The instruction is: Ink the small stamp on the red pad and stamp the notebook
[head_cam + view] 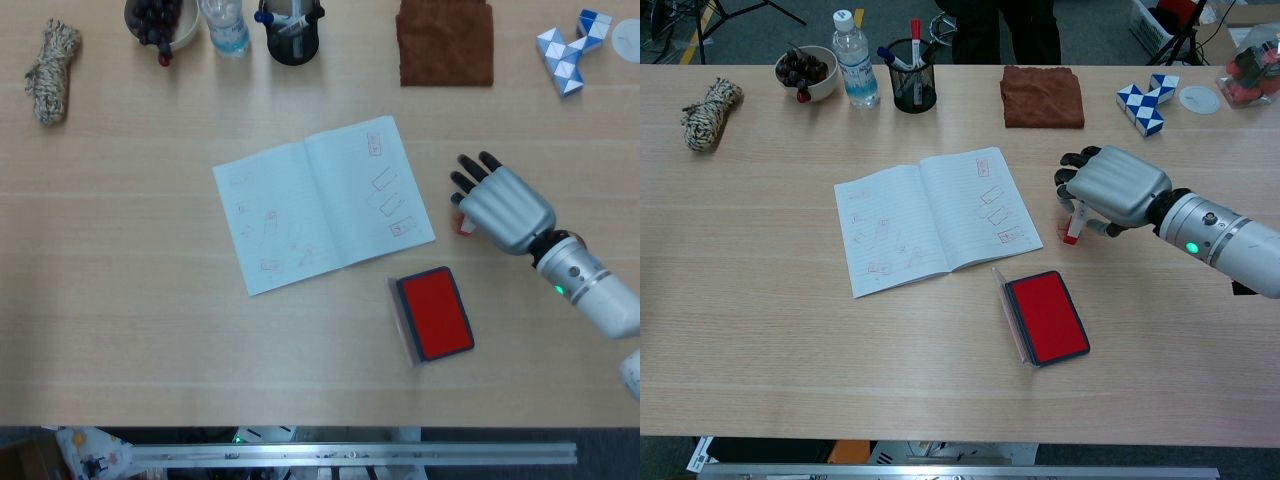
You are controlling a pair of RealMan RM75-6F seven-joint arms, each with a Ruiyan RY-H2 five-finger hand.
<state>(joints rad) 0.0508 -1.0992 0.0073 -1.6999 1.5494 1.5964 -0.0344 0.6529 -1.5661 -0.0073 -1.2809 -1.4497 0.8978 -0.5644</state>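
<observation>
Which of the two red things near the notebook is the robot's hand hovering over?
The small stamp, standing upright just right of the notebook under the right hand. The red ink pad lies flat, open and untouched nearer the table's front edge.

The open notebook [937,220] is taken as the landmark on the table [760,330]. To its right, the right hand [1110,188] is seen curled over a small stamp [1072,226], which stands upright with its red base on the table; whether it is actually gripped cannot be told. Just below the notebook's right corner lies the red pad [1045,316], its lid open. Beyond the notebook are ranged a rope bundle [708,113], a bowl [806,69], a water bottle [856,60], a pen cup [912,76], a brown cloth [1042,96] and a blue-and-white puzzle [1147,102].
</observation>
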